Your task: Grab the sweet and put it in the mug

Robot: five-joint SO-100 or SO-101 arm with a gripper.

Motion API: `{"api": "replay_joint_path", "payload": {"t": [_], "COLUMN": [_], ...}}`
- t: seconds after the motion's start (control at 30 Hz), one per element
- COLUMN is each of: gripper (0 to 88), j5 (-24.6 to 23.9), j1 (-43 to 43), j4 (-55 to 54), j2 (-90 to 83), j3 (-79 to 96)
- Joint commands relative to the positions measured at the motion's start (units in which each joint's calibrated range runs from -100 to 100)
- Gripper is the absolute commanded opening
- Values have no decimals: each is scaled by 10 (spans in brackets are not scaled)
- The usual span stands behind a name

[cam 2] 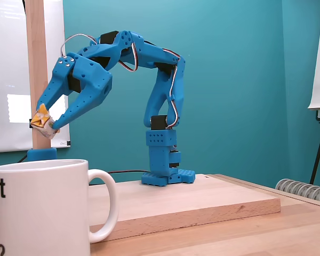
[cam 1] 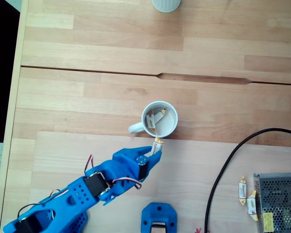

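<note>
Hand (cam 2: 47, 124) grips sweet (cam 2: 42, 121) above mug (cam 2: 40, 208); top-down fixed view shows sweets (cam 1: 157, 120) inside the mug.

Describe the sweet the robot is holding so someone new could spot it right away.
In the top-down fixed view, find the white mug mid-table. Just below its rim, the blue gripper pinches the sweet. Others lie inside the mug or beside the metal box; this one is held in the air.

A teal wall (cam 2: 234, 80) stands behind the pale wooden table (cam 1: 87, 73) (butcher-block planks, a seam running left to right). A white board (cam 2: 5, 80) hangs far left, and a wooden post (cam 2: 36, 64) rises beside it.
</note>
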Motion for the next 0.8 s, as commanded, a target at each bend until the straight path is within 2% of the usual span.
{"api": "replay_joint_path", "payload": {"t": [0.0, 0.2, 0.57, 0.77], "gripper": [33, 33, 35, 78], "j5": [1, 1, -4, -5], "j1": [-48, -80, -72, -73], "j4": [-7, -7, -7, -6], "j2": [12, 46, 64, 86], "j3": [-68, -97, -109, -151]}}
